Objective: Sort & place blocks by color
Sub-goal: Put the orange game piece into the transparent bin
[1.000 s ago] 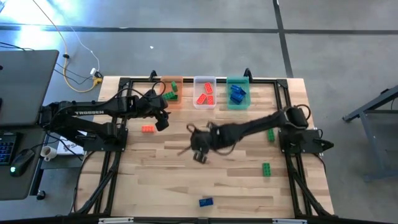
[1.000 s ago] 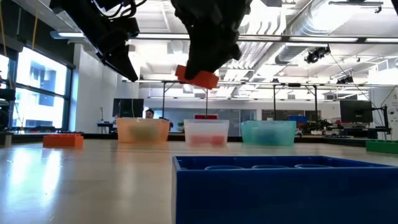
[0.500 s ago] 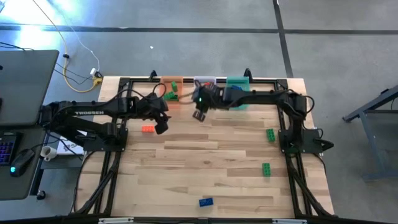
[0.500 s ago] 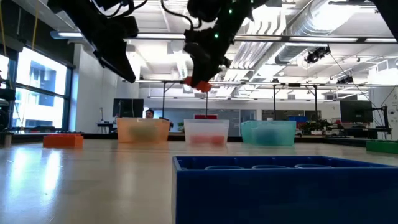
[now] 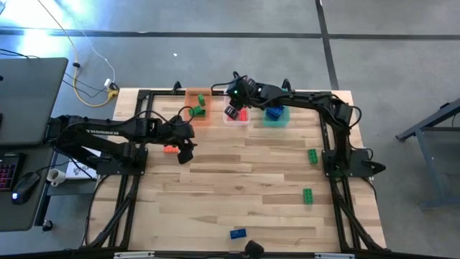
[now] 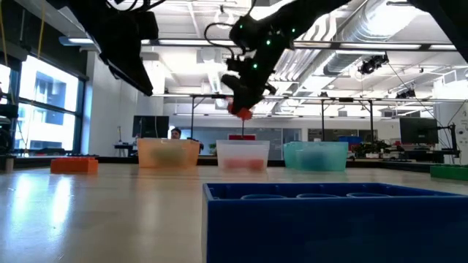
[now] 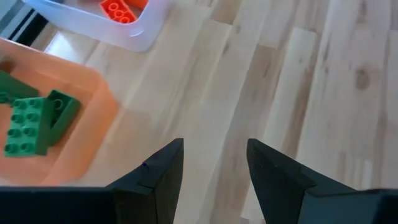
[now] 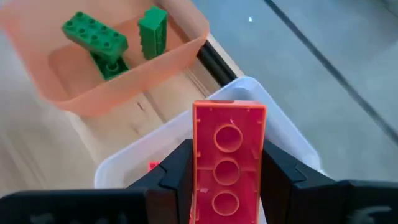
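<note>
Wooden table (image 5: 237, 180): orange tub (image 8: 93, 74) holds green blocks (image 8: 96, 38); right gripper (image 8: 227, 168) grasps red block (image 8: 227, 155); left gripper (image 7: 211, 165) released.

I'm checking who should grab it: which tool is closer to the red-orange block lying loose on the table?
Left. The left tool hovers right beside the loose red-orange block; the right tool is away over the clear tub, gripping another red-orange block.

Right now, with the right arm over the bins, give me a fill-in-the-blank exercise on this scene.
1. The right claw grips a ____ block.
2. It hangs over the ____ bin.
3. The orange bin holds ____ blocks.
4. The left claw holds ____.

Missing: red; clear; green; nothing
</note>
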Controlling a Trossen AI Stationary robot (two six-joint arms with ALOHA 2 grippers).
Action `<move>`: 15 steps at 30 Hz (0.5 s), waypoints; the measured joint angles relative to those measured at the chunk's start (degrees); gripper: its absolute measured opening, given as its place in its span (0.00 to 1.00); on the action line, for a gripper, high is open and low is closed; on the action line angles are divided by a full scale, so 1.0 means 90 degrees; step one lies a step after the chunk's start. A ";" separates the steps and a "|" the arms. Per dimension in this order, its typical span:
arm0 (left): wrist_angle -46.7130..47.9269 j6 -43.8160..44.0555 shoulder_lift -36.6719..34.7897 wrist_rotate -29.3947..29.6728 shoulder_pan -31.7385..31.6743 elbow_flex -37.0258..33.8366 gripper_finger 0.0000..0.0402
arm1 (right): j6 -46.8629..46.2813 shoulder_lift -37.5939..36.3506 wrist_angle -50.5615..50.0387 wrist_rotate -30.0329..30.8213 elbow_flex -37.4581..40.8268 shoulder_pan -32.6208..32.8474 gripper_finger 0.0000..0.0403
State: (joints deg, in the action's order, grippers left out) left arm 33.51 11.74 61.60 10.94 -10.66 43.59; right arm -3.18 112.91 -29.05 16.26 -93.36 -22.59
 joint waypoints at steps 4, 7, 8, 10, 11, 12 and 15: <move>0.0021 0.0099 0.0000 -0.0003 0.0216 -0.0002 0.41 | -0.0260 0.0279 -0.0137 -0.0497 0.0011 -0.0172 0.27; 0.0122 0.0184 0.0000 0.0002 0.0353 -0.0002 0.41 | -0.0355 0.0499 -0.0240 -0.0717 0.0013 -0.0253 0.27; 0.0162 0.0188 0.0000 0.0005 0.0390 -0.0002 0.41 | -0.0376 0.0546 -0.0269 -0.0716 0.0014 -0.0258 0.27; 0.0209 0.0186 0.0000 0.0004 0.0475 -0.0002 0.41 | -0.0380 0.0577 -0.0317 -0.0718 0.0014 -0.0262 0.27; 0.0209 0.0190 0.0000 0.0005 0.0513 -0.0002 0.41 | -0.0397 0.0577 -0.0373 -0.0745 0.0014 -0.0259 0.27; 0.0209 0.0197 0.0000 0.0005 0.0542 -0.0002 0.41 | -0.0468 0.0577 -0.0387 -0.0801 0.0014 -0.0255 0.28; 0.0207 0.0198 0.0000 0.0007 0.0607 -0.0002 0.41 | -0.0533 0.0577 -0.0470 -0.1052 0.0014 -0.0276 0.32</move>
State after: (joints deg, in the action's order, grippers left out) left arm 35.38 13.52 61.60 11.00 -5.20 43.57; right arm -7.98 118.10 -33.28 6.78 -93.23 -25.08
